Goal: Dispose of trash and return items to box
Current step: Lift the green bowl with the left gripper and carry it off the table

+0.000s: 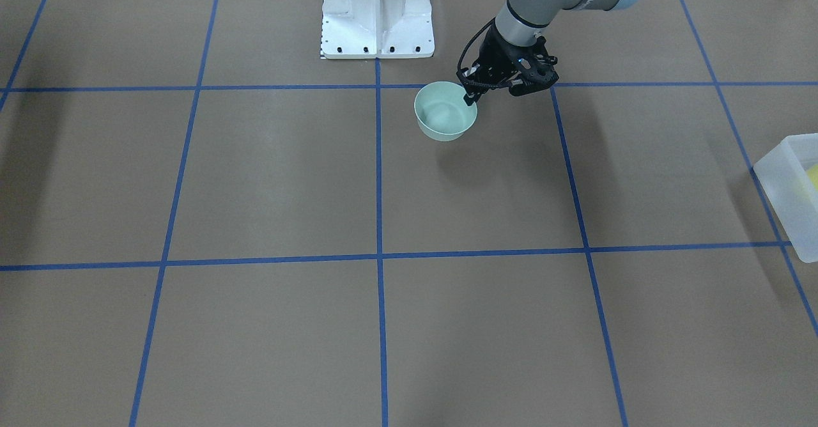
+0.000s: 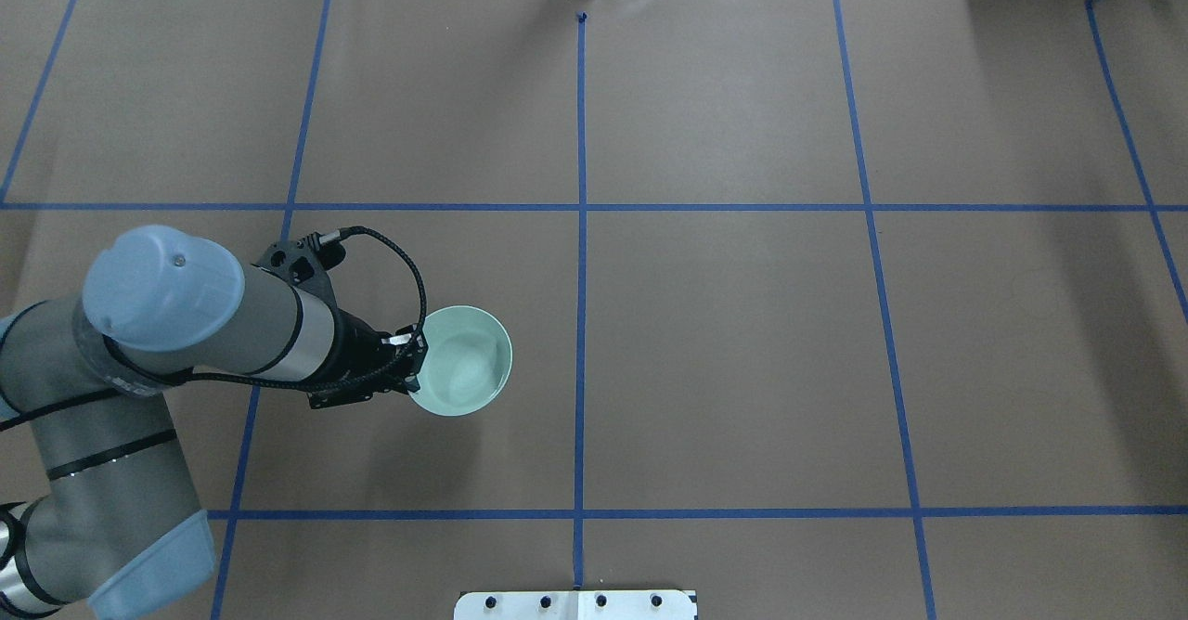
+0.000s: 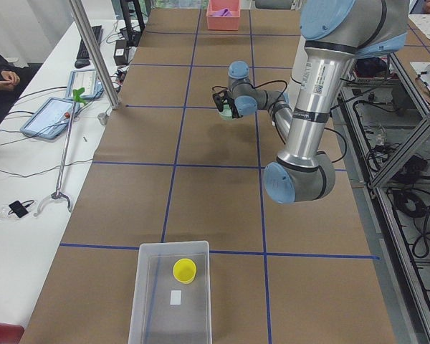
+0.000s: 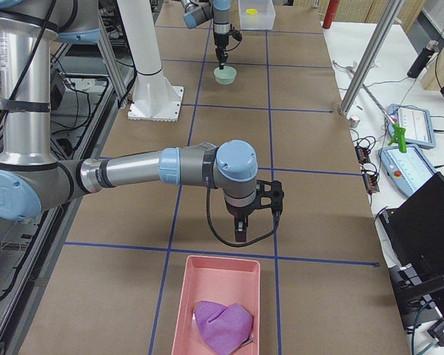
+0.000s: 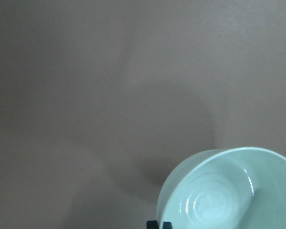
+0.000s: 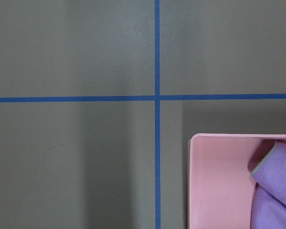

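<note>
My left gripper (image 1: 471, 96) is shut on the rim of the pale mint-green bowl (image 1: 445, 111), which is empty. It shows in the overhead view (image 2: 415, 366) at the left edge of the bowl (image 2: 464, 360). The left wrist view shows the bowl (image 5: 229, 191) with my fingertips (image 5: 158, 224) on its rim. The bowl is held above the table. The yellow cup (image 3: 184, 270) stands inside the translucent box (image 3: 137, 301), also seen at the front view's right edge (image 1: 779, 181). My right gripper (image 4: 239, 235) hangs over the table near a pink tray; I cannot tell whether it is open.
A pink tray (image 4: 185, 296) holds a purple cloth (image 4: 222, 322); both show in the right wrist view, tray (image 6: 219, 181) and cloth (image 6: 276, 183). The white robot pedestal (image 1: 377, 24) stands behind the bowl. Blue tape lines grid the brown table.
</note>
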Available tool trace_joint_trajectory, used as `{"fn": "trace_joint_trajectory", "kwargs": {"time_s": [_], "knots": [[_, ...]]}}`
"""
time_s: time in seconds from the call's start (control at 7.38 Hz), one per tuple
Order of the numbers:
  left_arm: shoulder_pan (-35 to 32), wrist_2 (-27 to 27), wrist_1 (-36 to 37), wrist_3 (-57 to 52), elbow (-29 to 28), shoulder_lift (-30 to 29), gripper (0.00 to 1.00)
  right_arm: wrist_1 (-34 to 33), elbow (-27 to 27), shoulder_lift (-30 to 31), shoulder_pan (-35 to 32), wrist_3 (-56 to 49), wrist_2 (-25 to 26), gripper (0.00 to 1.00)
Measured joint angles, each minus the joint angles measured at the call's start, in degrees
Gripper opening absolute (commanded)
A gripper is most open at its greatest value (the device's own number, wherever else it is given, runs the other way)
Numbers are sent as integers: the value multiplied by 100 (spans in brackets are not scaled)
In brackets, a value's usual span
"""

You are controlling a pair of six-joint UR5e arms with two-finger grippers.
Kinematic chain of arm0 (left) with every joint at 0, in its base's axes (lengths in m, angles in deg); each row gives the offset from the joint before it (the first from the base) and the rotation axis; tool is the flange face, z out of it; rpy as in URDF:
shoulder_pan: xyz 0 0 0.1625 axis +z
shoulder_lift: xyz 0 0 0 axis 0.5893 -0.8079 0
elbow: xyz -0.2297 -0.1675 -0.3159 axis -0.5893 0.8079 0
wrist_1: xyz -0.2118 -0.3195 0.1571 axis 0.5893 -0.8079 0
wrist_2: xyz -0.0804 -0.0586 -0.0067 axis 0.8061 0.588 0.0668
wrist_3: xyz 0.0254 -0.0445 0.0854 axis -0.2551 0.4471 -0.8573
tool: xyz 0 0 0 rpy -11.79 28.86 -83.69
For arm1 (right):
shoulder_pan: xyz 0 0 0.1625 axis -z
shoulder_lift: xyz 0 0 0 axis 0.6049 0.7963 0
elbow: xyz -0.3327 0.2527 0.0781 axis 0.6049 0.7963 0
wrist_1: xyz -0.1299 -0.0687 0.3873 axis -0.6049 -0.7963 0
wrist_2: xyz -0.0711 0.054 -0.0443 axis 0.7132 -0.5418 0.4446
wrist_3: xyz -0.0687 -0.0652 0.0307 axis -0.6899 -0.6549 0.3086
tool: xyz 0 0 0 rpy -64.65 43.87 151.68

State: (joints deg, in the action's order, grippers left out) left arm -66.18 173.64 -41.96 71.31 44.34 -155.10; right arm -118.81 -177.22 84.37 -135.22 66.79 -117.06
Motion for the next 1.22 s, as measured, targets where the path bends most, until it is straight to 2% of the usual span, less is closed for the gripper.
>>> {"fn": "trace_joint_trajectory", "kwargs": {"time_s": [0.27, 0.54, 0.81, 1.22], "knots": [[-928, 715, 370, -491, 10, -8, 0, 1, 46, 44, 20, -2, 37, 100], [-1941, 1293, 1016, -1738, -50, -29, 0, -1, 148, 55, 186, -2, 99, 100], [-3265, 1993, 1758, -3279, -187, -38, 0, 10, 322, 53, 486, 2, 200, 100], [-4852, 2373, 2375, -5702, -809, 317, 0, 63, 425, 50, 817, 463, 215, 100]]}}
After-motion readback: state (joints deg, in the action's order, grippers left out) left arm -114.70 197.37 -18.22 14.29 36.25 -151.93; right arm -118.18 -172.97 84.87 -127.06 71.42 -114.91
